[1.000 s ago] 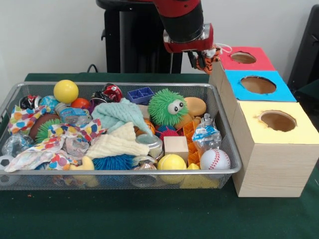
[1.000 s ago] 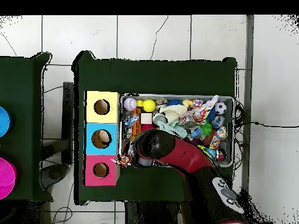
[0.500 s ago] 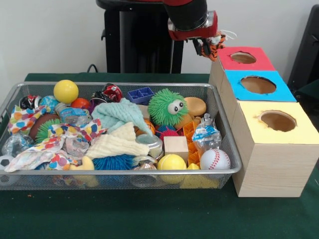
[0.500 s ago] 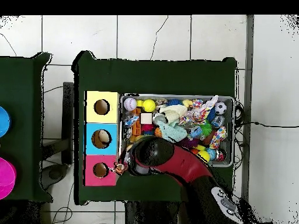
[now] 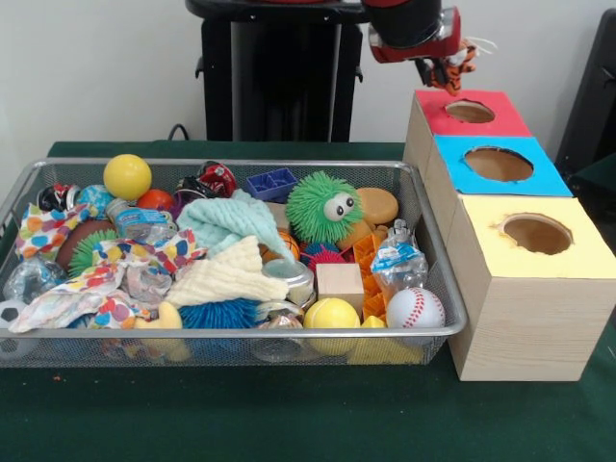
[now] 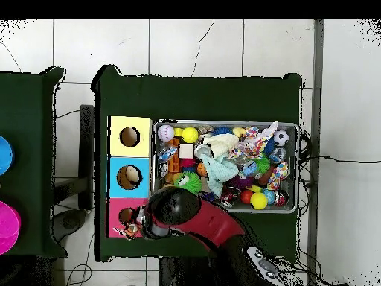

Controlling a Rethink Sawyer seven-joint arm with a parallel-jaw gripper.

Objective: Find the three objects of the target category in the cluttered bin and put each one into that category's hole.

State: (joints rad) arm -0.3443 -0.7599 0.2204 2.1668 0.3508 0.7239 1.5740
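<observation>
My gripper [image 5: 438, 67] hangs above the back of the red-topped box [image 5: 500, 123], shut on the small orange striped tiger plush [image 5: 454, 64]. The plush is in the air just behind and above the round hole [image 5: 470, 112]. In the overhead view the gripper [image 6: 138, 223] and the plush [image 6: 132, 230] overlap the red-topped box [image 6: 115, 229] by its hole [image 6: 126, 216]. The green puffball with googly eyes [image 5: 322, 207] sits at the back right of the wire mesh bin [image 5: 452, 322]. The blue puffball [image 5: 219, 313] lies near the bin's front rim, partly under a cream cloth.
The blue-topped box [image 5: 539, 178] and the yellow-topped box [image 5: 587, 260] stand in a row in front of the red one. The bin holds yellow balls [image 5: 127, 176], a white baseball [image 5: 415, 308], cloths, a wooden block [image 5: 340, 284] and other toys. The black pedestal [image 5: 269, 87] stands behind.
My gripper has carried the tiger plush up and to the right, from beside the bin's back right corner to over the red-topped box.
</observation>
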